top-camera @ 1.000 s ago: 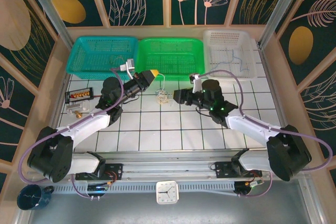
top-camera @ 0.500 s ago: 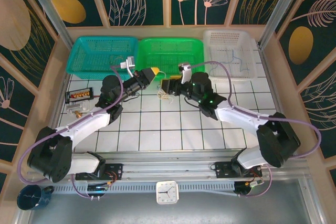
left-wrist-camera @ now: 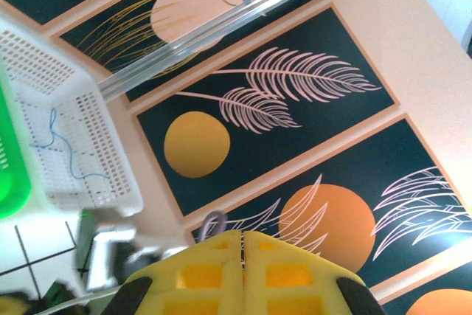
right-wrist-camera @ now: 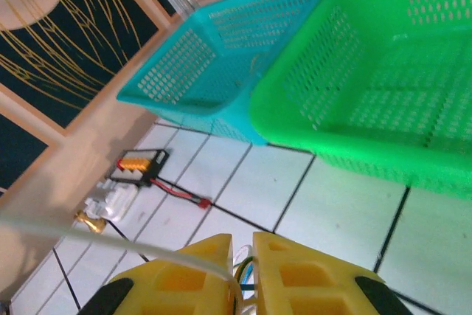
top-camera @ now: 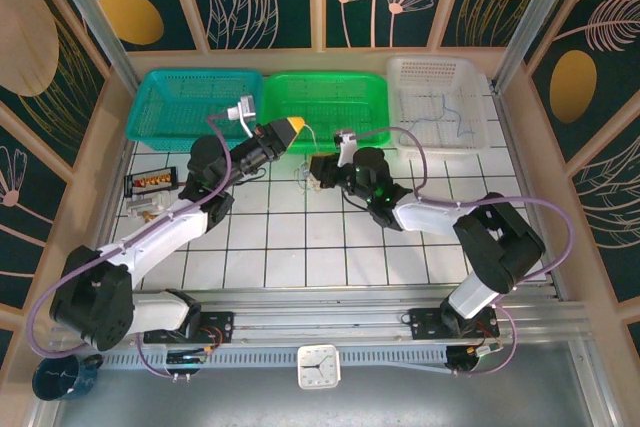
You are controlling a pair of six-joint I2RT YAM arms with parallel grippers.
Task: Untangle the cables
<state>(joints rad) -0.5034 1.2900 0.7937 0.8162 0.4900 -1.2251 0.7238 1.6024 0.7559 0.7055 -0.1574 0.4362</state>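
A small clump of thin pale and yellowish cables (top-camera: pixel 304 180) is hanging above the white tiled worktop (top-camera: pixel 300 247), just in front of the green basket (top-camera: pixel 325 97). The right fingers (right-wrist-camera: pixel 295 278) are pinching it, with yellowish and blue strands (right-wrist-camera: pixel 243 269) showing in the narrow gap. More squiggly wires (top-camera: pixel 450 112), blue and pale, are lying loose in the white basket (top-camera: pixel 440 72).

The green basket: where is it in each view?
Top external: green basket, far edge, middle, between teal basket and white basket.
Left wrist: green strip at the left edge.
Right wrist: large, upper right.
Shared landmark: the white tiled table.
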